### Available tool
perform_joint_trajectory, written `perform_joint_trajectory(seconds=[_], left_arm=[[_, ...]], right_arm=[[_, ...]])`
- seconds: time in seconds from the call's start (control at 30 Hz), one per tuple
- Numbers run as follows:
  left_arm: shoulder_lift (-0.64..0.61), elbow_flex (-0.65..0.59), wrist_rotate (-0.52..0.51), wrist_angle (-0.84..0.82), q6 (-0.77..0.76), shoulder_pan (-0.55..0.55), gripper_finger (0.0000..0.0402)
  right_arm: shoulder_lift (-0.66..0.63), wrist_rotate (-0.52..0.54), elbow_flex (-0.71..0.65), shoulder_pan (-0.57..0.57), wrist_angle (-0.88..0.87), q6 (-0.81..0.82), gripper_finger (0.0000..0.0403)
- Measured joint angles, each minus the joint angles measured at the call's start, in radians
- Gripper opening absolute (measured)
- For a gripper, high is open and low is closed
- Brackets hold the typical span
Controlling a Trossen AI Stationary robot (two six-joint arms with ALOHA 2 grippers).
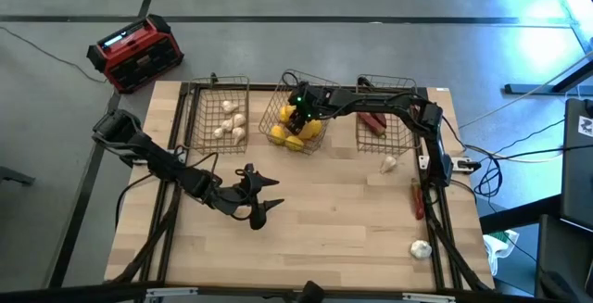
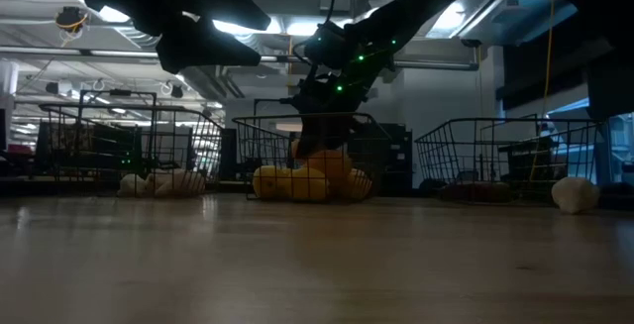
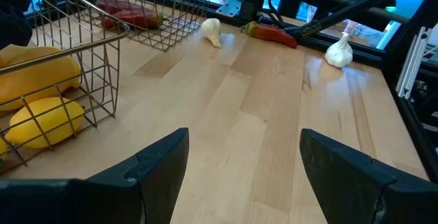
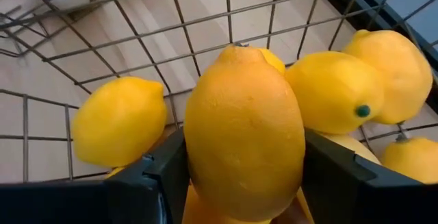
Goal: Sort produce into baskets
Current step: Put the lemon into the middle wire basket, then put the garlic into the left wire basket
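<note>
Three wire baskets stand along the far edge. The left basket (image 1: 220, 108) holds white bulbs (image 1: 230, 122). Yellow lemons (image 1: 296, 138) fill the middle basket (image 1: 278, 99). In the right basket (image 1: 400, 122) lie dark red pieces (image 1: 372, 120). My right gripper (image 4: 239, 155) reaches into the middle basket, shut on an orange-yellow lemon-like fruit (image 4: 243, 121). My left gripper (image 1: 275, 194) hovers open over the bare table, left of centre, with nothing between its fingers (image 3: 157, 169). My right gripper pinches the orange-yellow fruit by its two long sides (image 4: 195, 162) between its two fingers. The fingers slant down into the middle basket from the table's right. The fruit sits lengthwise between them, just over the other lemons (image 4: 120, 118); whether it rests on them I cannot tell.
Loose on the table's right side lie a white bulb (image 1: 389, 163) near the right basket, a dark red piece (image 1: 417, 199) and another white bulb (image 1: 421, 247) nearer the front. A red-and-black box (image 1: 136, 53) sits on the floor beyond the far left corner.
</note>
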Motion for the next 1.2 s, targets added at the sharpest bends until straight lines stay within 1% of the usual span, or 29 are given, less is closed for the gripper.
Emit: perform_joint_trajectory(seconds=[0.27,0.37,0.53,0.63,0.77,0.87,1.0,1.07,1.2], left_arm=[[0.0,0.0,0.0,0.0,0.0,0.0,0.0276],[0.0,0.0,0.0,0.0,0.0,0.0,0.0276],[0.0,0.0,0.001,0.0,0.0,0.0,0.0276],[0.0,0.0,0.001,0.0,0.0,0.0,0.0276],[0.0,0.0,0.001,0.0,-0.008,0.0,0.0276],[0.0,0.0,0.001,0.0,-0.015,0.0,0.0276],[0.0,0.0,0.001,0.001,-0.017,0.0,0.0276],[0.0,0.0,0.001,0.001,-0.022,0.0,0.0276],[0.0,0.0,0.001,0.001,-0.025,0.0,0.0276]], right_arm=[[0.0,0.009,0.0,0.0,-0.016,-0.006,0.0222],[0.003,0.011,0.0,0.0,-0.018,-0.007,0.0247],[0.011,0.02,-0.004,0.0,-0.026,-0.006,0.0307],[0.009,0.021,-0.002,0.0,-0.011,-0.007,0.0326],[-0.014,0.024,-0.002,0.001,0.01,-0.02,0.0327],[-0.055,0.025,0.033,0.01,-0.02,-0.046,0.032],[-0.125,0.026,0.1,0.042,-0.128,-0.11,0.031],[-0.164,0.025,0.14,0.065,-0.213,-0.135,0.0307],[-0.243,0.025,0.183,0.13,-0.347,-0.154,0.0305]])
